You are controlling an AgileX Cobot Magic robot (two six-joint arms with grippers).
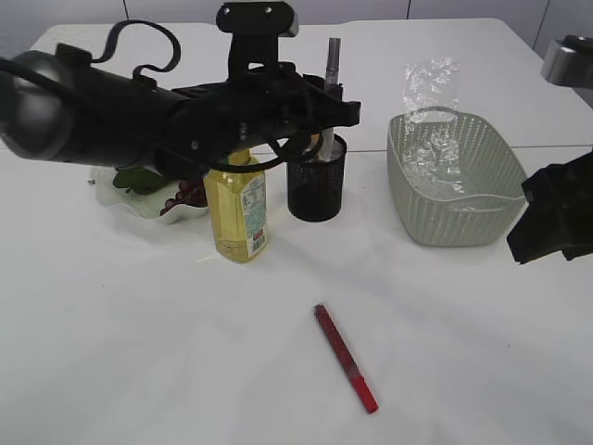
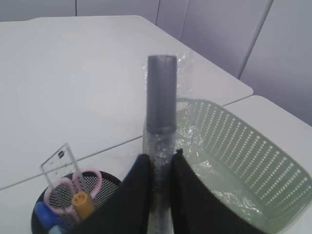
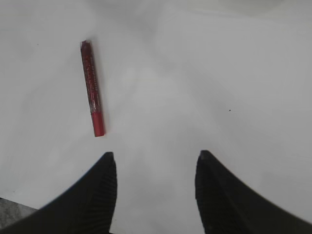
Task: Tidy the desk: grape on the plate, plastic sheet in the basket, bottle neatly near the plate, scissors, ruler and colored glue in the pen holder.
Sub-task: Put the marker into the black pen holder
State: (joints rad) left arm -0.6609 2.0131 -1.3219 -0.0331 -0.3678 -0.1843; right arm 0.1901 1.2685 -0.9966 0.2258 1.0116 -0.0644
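The white surface (image 1: 139,334) spreads wide. On the right stands the grey-green basket (image 1: 456,185) with the plastic sheet (image 1: 431,88) in it. The bottle (image 1: 241,209) stands just beside the plate (image 1: 139,204), where the grapes (image 1: 185,197) lie. The left tool (image 2: 157,168) pinches the silver glue pen (image 2: 161,97) upright above the pen holder (image 1: 317,181), which holds pink scissors (image 2: 73,183) and ruler (image 2: 61,163). The right tool (image 3: 156,183) hangs with jaws apart, empty, near the red glue pen (image 3: 92,87).

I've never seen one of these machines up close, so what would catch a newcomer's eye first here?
Probably the big black left gripper, holding a silver glitter pen upright above the black mesh pen holder. Next, the lone red glitter pen lying on the bare white desk in front, with the right gripper open off to the right of it.
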